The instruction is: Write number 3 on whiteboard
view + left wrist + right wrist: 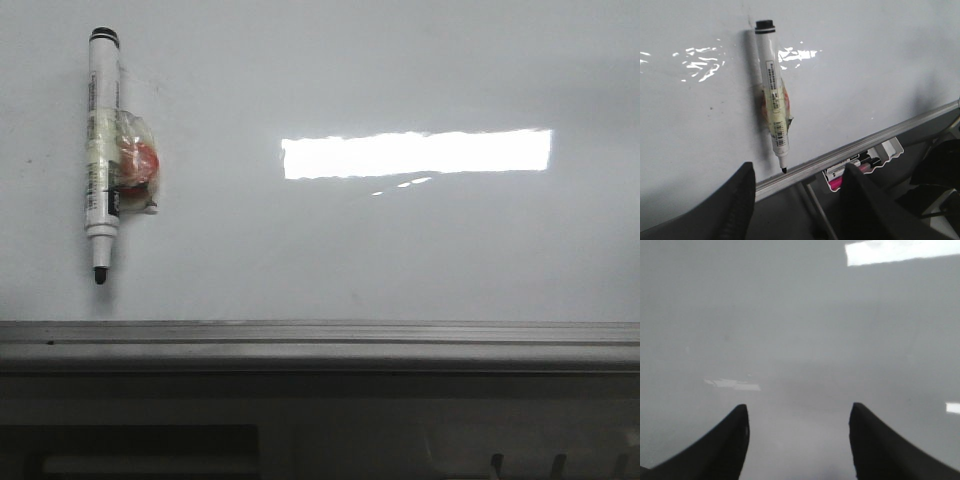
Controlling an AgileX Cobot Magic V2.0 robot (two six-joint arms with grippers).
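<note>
Nearest in the left wrist view, the left hand [797, 200] is seen spread wide, its two dark fingers [740, 200] apart with nothing between them. Just beyond those fingers the grey metal rail [850, 150] of the whiteboard [865, 75] is crossed. Below the rail, on its outer side, a small white tray [875, 155] is hung, and markers with pink and dark caps are lodged in it.

The right hand [799, 435] is likewise held open in the right wrist view, both fingers [732, 440] wide apart and empty, directed at a bare grey stretch of the whiteboard; whether the board is touched cannot be told.

Above the rail, a white marker pen [102, 150] is fixed against the board. It is set nearly upright, its black tip pointed toward the rail and stopped short of it in the front view, its black-ringed end turned away. The barrel is bound with clear tape to a small red-orange piece [140, 165] lying beside it on the board.

Farther along the board from the pen, a bright rectangular glare [415, 153] is reflected. No drawn line of the number 3 can be made out on the whiteboard in any view; only faint specks are seen.
</note>
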